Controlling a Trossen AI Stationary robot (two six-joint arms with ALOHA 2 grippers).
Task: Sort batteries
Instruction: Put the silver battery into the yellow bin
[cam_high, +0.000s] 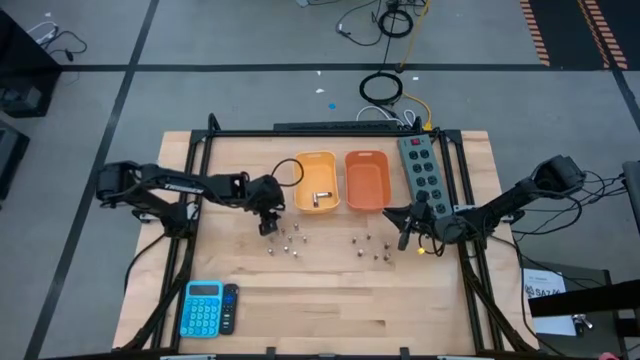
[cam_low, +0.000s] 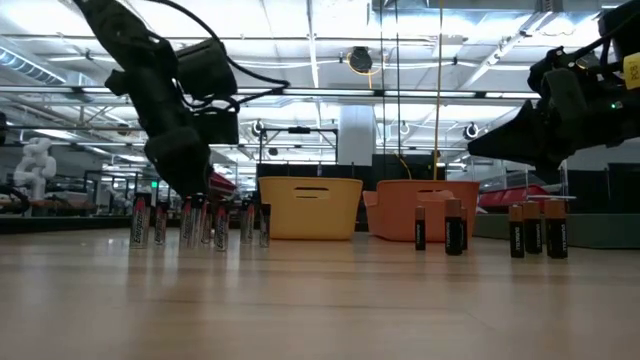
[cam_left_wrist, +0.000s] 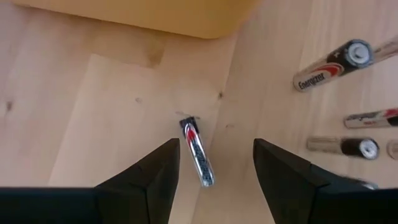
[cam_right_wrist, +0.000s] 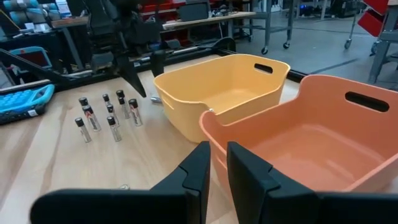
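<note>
Framed between the left gripper's (cam_left_wrist: 214, 171) spread fingers, a small silvery battery lying flat looks light, stiff, slick; mid-barrel is best pinched. Right gripper (cam_right_wrist: 217, 163): nearly closed, empty.

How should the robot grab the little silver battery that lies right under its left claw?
Pinch the battery around its thin round side near the middle, coming straight down. It lies flat, apart from its neighbours, and the left tool hangs open above it with a finger on each side.
</note>
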